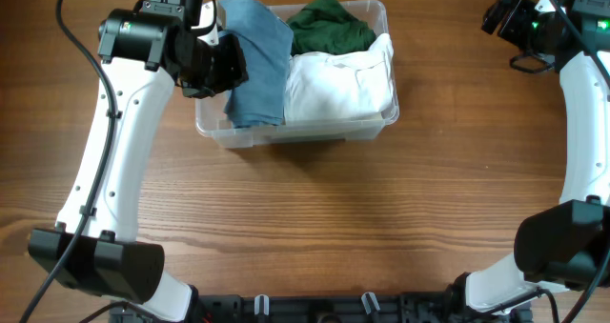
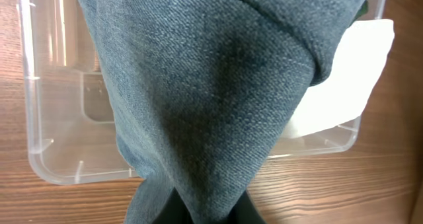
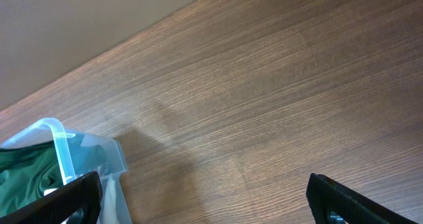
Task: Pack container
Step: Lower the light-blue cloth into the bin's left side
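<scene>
Wood table [image 1: 315, 218] with container [image 1: 286, 137] at top center (2 cloths [image 1: 343, 80] inside), left gripper [image 1: 227, 64] clenched on denim [image 1: 259, 66] draped over its left end, right gripper [image 3: 205, 201] released, well apart.

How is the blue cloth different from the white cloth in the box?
The blue cloth is denim blue, and the white cloth is plain white. The blue cloth hangs from the left hand, which is shut on it, over the left end of the container. The white cloth lies folded inside on the right, and nothing holds it. Both are soft cloth at the same clear container.
</scene>
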Controlling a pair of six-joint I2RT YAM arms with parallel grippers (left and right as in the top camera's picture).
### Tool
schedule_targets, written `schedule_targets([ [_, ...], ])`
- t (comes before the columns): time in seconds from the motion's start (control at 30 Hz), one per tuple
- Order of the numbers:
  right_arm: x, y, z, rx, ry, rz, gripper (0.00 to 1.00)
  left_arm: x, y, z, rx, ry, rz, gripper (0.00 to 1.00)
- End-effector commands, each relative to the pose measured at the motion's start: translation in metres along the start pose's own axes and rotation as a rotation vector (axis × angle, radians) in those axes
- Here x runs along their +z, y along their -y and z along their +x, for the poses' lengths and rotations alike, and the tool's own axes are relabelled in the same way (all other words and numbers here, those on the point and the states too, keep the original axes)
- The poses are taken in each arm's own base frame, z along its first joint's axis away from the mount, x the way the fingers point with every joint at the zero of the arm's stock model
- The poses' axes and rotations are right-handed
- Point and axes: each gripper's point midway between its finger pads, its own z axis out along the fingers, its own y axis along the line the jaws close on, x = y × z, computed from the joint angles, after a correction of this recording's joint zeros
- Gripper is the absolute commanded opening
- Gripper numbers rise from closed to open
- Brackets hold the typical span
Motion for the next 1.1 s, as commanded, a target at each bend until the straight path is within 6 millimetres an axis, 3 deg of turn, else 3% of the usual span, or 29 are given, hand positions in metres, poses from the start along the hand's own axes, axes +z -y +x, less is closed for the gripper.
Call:
schedule_targets([
  [0.0, 0.0067, 0.0026, 0.0035, 0.015, -0.015, 0.011, 1.00, -0.0142, 0.0031, -0.0061, 0.051, 0.049, 0.004, 0.04],
  [1.07, 0.0067, 0.0026, 0.0035, 0.015, -0.015, 0.011, 1.00, -0.0150, 0.0011, -0.0136, 0.056, 0.084, -0.014, 0.04],
])
